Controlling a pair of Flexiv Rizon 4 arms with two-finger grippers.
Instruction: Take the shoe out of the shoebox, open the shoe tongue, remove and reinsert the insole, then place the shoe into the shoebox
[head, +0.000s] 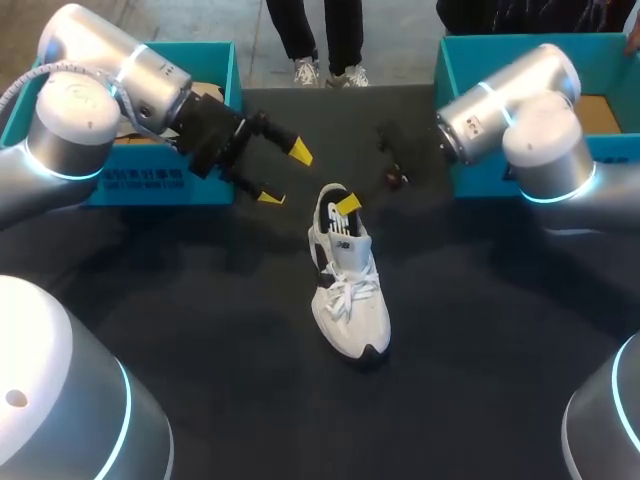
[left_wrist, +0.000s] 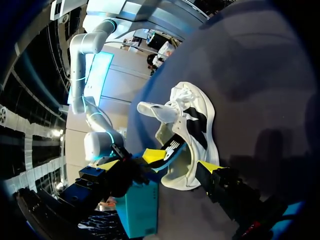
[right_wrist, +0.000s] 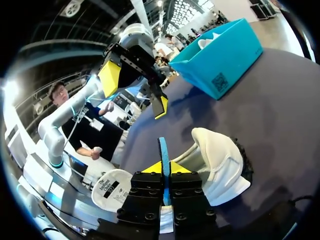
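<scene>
A white sneaker (head: 348, 295) with black side marks lies on the dark table (head: 200, 330), toe toward the front edge and heel opening toward the back. My right gripper (head: 347, 204) is at that heel opening. In the right wrist view it (right_wrist: 164, 167) is shut on a thin blue insole (right_wrist: 163, 149) seen edge-on, sticking up out of the shoe (right_wrist: 222, 160). My left gripper (head: 285, 175) hangs open just left of the heel, above the table, holding nothing. Seen from the left wrist, the shoe (left_wrist: 195, 125) lies ahead of the open fingers.
One teal shoebox (head: 160, 185) stands at the back left behind my left arm. A second teal box (head: 470, 70) stands at the back right behind my right arm. Dark tabletop surrounds the shoe on all sides.
</scene>
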